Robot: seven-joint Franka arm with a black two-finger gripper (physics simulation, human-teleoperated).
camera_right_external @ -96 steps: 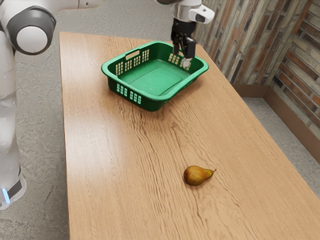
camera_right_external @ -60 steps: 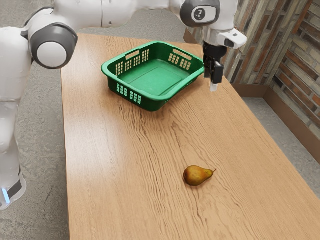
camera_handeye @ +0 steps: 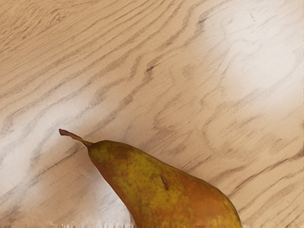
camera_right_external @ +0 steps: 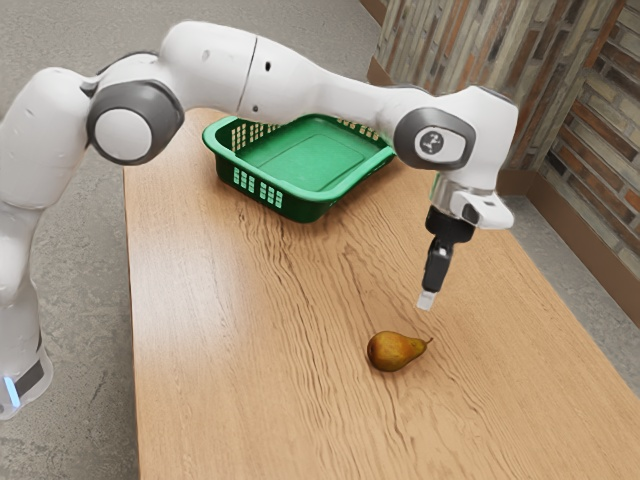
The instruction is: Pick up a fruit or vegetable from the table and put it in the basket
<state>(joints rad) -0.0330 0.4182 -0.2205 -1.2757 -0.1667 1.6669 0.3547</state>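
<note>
And here the black gripper (camera_right_external: 426,300) is hanging in the right-centre of the exterior view, its tip pointing down near the pear (camera_right_external: 395,351); whether it is standing open or closed I cannot tell, since it is presenting itself nearly edge-on. The pear is lying on its side on the wooden table (camera_right_external: 220,300), lower middle of the exterior frame, its stem (camera_handeye: 71,135) pointing toward that frame's right. Beyond, the green basket (camera_right_external: 306,208) is sitting upper centre, its visible floor holding nothing. So the job is looking early: the hand is seemingly lining up over the fruit, while the grasp, the lift, the carry and the drop into the basket are all waiting. As for what's hiding, the white arm (camera_right_external: 330,90) is covering part of the basket's far rim, and the wrist view's lower edge is cutting off the pear's fat end.
</note>
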